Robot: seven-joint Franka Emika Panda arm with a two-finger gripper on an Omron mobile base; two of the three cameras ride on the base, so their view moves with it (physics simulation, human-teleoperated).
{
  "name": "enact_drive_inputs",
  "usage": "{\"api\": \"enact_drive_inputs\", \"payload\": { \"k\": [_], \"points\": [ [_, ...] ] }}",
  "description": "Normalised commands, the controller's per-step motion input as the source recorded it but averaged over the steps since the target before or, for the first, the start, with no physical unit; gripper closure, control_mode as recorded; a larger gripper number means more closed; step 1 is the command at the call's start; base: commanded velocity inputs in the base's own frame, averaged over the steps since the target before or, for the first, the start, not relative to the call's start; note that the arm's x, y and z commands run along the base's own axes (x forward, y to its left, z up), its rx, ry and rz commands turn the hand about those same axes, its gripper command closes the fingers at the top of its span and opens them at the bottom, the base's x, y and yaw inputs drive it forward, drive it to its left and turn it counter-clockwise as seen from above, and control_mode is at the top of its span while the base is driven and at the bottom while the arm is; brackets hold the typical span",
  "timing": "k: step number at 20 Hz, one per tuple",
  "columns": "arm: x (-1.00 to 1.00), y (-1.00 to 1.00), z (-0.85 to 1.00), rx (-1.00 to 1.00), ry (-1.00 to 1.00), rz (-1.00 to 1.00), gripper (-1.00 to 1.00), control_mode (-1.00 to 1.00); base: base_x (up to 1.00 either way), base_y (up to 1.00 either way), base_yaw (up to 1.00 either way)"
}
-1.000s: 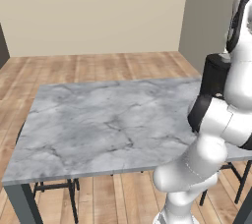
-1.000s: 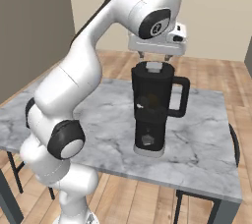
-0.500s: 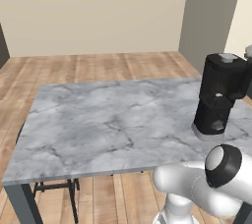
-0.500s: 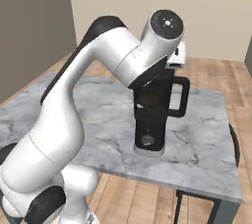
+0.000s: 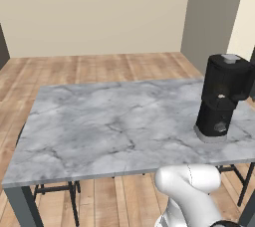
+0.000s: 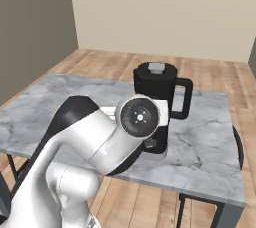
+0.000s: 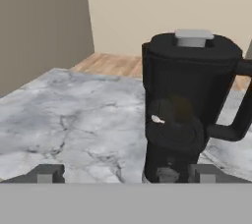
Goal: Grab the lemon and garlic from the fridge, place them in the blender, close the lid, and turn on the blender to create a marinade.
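The black blender [image 5: 219,99] stands on the right part of the marble table [image 5: 109,126], handle to the side. The lid [image 7: 193,41] sits on top of the jug, its grey knob [image 6: 156,67] up. My gripper [image 7: 123,175] is low in front of the blender [image 7: 189,105], about level with its jug and apart from it. Its fingertips [image 7: 47,174] are spread wide and it is open with nothing held. Dim shapes show through the dark jug wall; I cannot make out the lemon. The fridge is out of view.
My arm [image 6: 95,147] bends low at the table's near edge [image 6: 150,184] in front of the blender [image 6: 160,102]. Dark chairs [image 5: 50,188] stand under the table. A grey wall [image 7: 39,26] rises at the left beyond the table.
The arm has swung down from above the blender to low in front of it. The lid stays on the jug.
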Motion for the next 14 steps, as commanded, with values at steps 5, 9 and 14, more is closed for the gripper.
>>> {"api": "enact_drive_inputs", "payload": {
  "k": [5, 9, 14],
  "points": [
    [-0.42, 0.0, -1.0, -0.01, -0.01, 0.24, -1.0, -1.0, 0.0, 0.0, 0.0],
    [-0.04, 0.0, -0.65, -0.01, -0.11, 0.21, -1.0, -1.0, 0.0, 0.0, 0.0],
    [0.3, 0.0, -0.03, 0.0, -0.17, 0.13, -1.0, -1.0, 0.0, 0.0, 0.0]
  ]
}}
